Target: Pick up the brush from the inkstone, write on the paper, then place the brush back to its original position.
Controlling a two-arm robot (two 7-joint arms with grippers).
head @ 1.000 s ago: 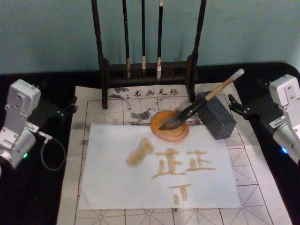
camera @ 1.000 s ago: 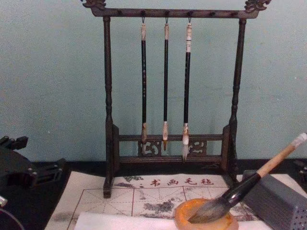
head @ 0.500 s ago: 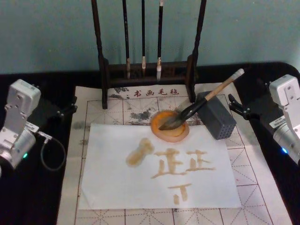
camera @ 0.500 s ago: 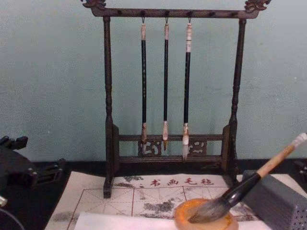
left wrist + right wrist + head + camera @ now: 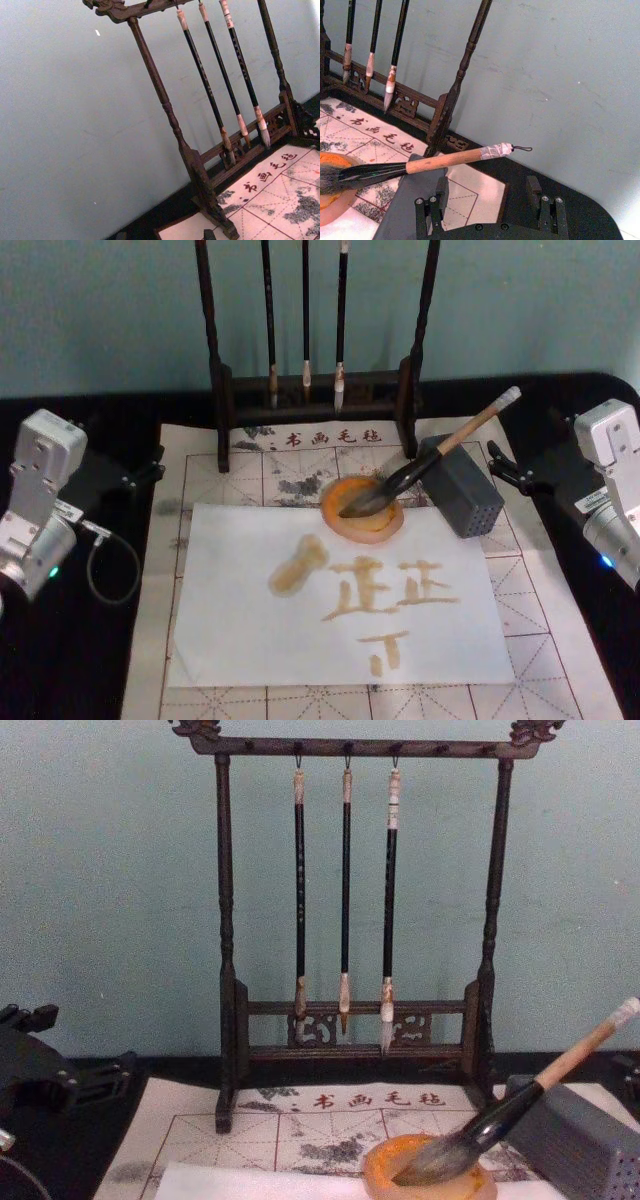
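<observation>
you've got the brush (image 5: 430,455) lying free, nothing gripping it: bristle head down in the inkstone (image 5: 362,508), handle slanting up and resting on the top edge of the grey perforated block (image 5: 465,490), white end sticking out past it toward the right rear. the inkstone sits on the gridded felt mat (image 5: 560,640), touching the far edge of the paper (image 5: 250,640), with the block just beside it on the right. the paper carries amber characters and a blotchy amber stroke left of them. your right claw (image 5: 487,192) is low at the right of the worktop (image 5: 60,660), near the block and well short of the handle; its fingers (image 5: 440,192) stand apart with nothing between them. your left claw (image 5: 120,452) is parked off the mat's left edge, well apart from the brush; in the left wrist view you catch its two tips at the frame edge, spread, holding nothing. behind the mat stands the dark wooden rack (image 5: 225,970) with three thin brushes (image 5: 345,890) hanging from its top bar against the teal wall (image 5: 100,870).
</observation>
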